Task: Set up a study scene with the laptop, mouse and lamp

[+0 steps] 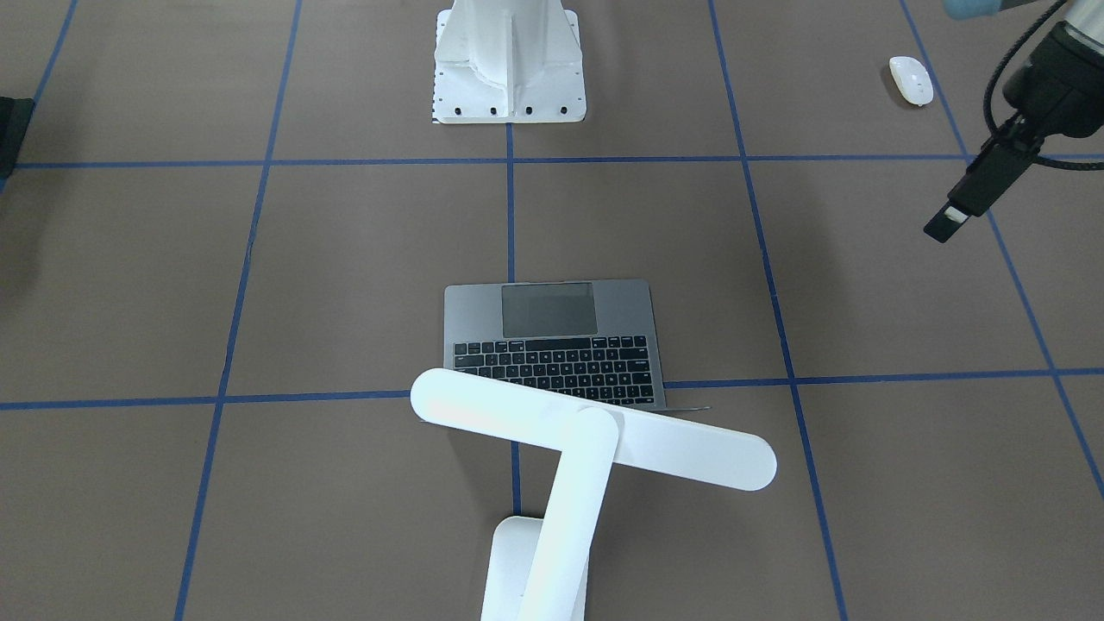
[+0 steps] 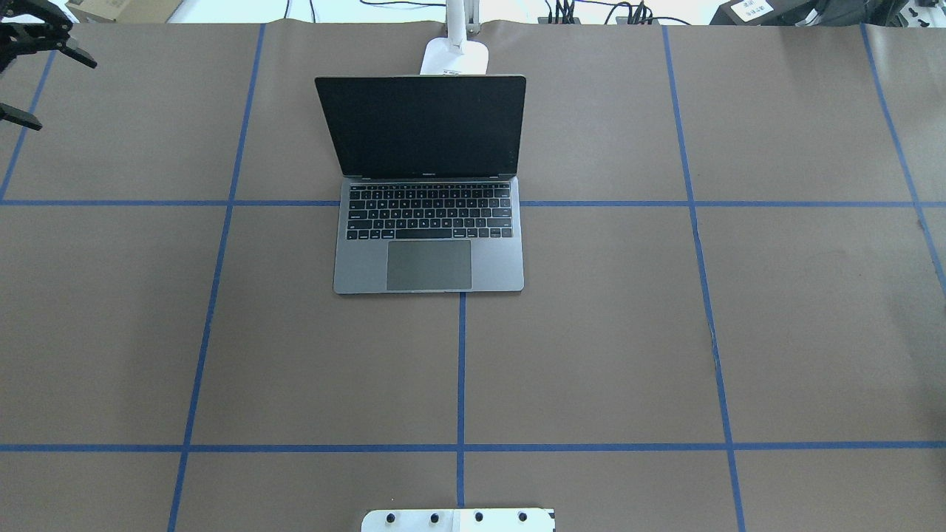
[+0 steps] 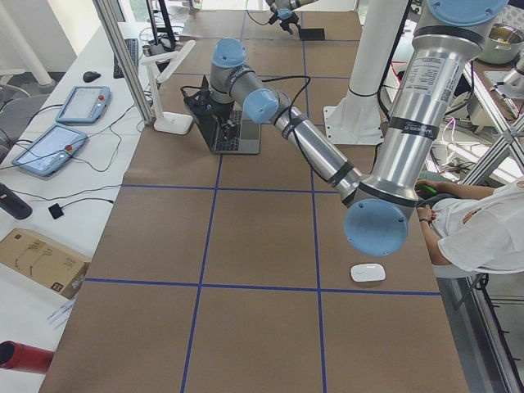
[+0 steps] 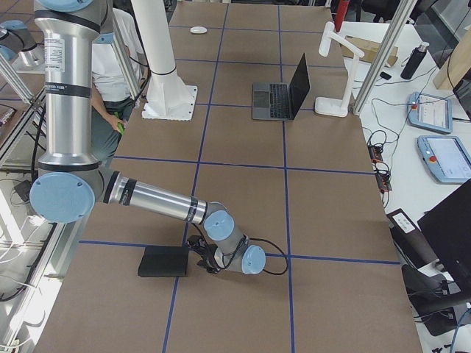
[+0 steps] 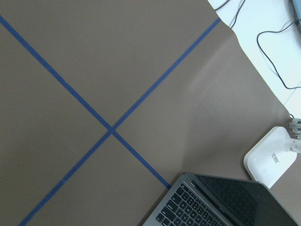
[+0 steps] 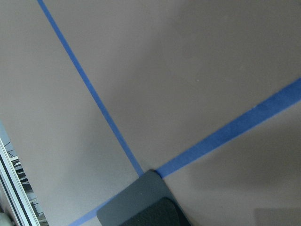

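Note:
The laptop [image 2: 429, 222] stands open in the middle of the table, its screen dark, and shows in the front view [image 1: 552, 341] too. The lamp [image 1: 595, 429] stands behind it; its base [image 2: 456, 58] shows past the lid. The mouse [image 1: 912, 79] lies near the robot's side on the left, far from the laptop, and also shows in the left side view [image 3: 368, 273]. My left gripper [image 2: 50, 87] is open and empty, in the air at the far left. My right gripper [image 4: 202, 257] is beside a black mat; it is open.
The white bolted pedestal [image 1: 509, 60] stands at the robot's edge. The flat black mat [image 4: 163, 261] lies at the table's right end. A seated person [image 3: 483, 229] is beside the robot. Teach pendants [image 4: 434, 110] and cables lie past the far edge.

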You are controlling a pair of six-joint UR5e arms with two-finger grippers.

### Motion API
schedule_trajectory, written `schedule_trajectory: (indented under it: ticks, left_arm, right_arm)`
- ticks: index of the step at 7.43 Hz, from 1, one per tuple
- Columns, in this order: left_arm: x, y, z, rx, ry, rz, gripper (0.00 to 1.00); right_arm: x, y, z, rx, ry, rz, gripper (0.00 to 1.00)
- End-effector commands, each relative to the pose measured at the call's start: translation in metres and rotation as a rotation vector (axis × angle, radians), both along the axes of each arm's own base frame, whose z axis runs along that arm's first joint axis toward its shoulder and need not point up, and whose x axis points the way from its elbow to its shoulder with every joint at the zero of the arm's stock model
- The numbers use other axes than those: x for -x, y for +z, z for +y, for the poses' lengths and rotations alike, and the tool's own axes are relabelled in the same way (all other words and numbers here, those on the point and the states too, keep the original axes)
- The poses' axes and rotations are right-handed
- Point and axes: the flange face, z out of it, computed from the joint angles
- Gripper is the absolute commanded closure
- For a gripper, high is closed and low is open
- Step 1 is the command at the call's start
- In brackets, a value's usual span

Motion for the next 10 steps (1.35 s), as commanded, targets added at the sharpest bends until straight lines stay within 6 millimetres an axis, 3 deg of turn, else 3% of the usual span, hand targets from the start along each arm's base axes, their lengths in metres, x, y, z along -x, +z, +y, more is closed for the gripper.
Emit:
schedule_trajectory:
  ticks: [1, 4, 6, 10]
  left_arm:
    - [0.035, 0.011, -0.005, -0.048, 0.025, -0.044, 0.04]
    - [0.044, 0.02, 0.001, -0.063, 0.059, -0.032, 0.04]
    - [0.045, 0.021, 0.002, -0.061, 0.059, -0.032, 0.04]
    - [0.046, 0.015, 0.006, -0.071, 0.054, -0.028, 0.04]
  right_arm:
    - [-0.001, -0.002, 0.012, 0.046, -0.04, -0.027, 0.1]
    - [-0.001, 0.002, 0.016, 0.048, -0.054, -0.036, 0.1]
    - [0.002, -0.009, 0.004, 0.009, -0.061, -0.049, 0.1]
    - [-0.005, 0.008, 0.021, -0.029, -0.101, -0.057, 0.09]
